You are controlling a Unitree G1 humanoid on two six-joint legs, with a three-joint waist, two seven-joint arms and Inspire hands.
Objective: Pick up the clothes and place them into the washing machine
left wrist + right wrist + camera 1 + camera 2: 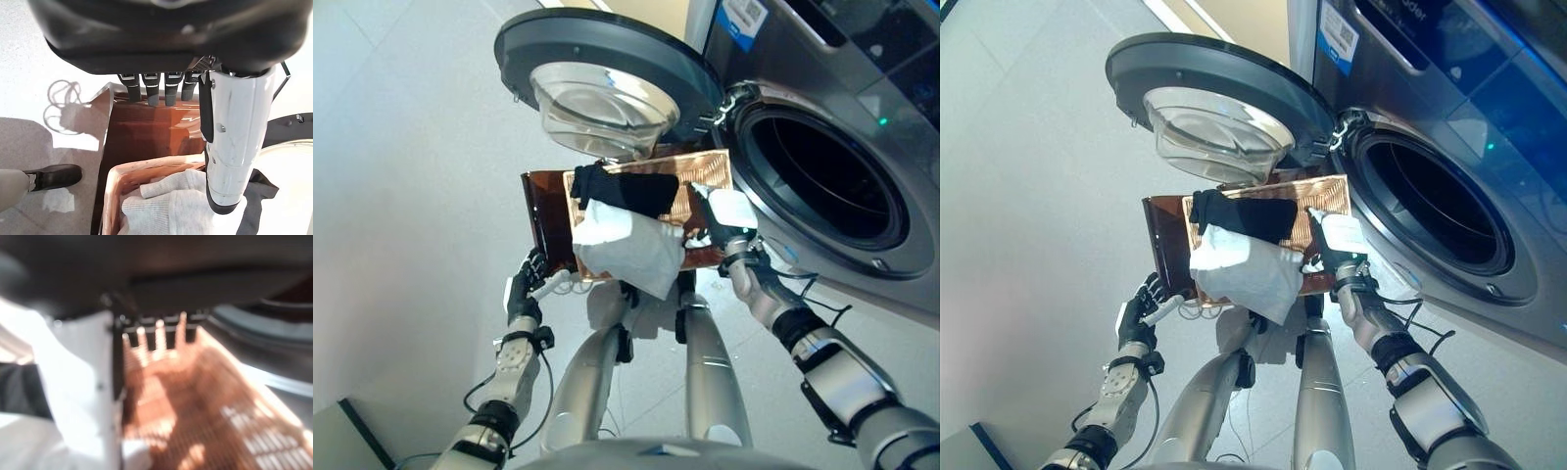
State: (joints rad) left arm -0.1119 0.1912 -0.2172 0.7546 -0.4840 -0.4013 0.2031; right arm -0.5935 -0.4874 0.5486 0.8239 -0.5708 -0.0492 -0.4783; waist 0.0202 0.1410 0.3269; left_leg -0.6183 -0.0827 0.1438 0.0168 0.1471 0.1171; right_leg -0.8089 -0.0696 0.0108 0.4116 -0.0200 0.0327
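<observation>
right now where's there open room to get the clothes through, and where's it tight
The washing machine drum opening is dark and looks clear. The swung-open door hangs just above the basket, so that gap is tight. The basket holds a white garment and a black garment, with the left robot hand off to its left and right robot hand over its right part.

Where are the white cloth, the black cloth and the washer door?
white cloth [625,247], left eye view, middle of its draped front
black cloth [631,189], left eye view, its middle, above the white one
washer door [1219,127], right eye view, the glass bowl
</observation>
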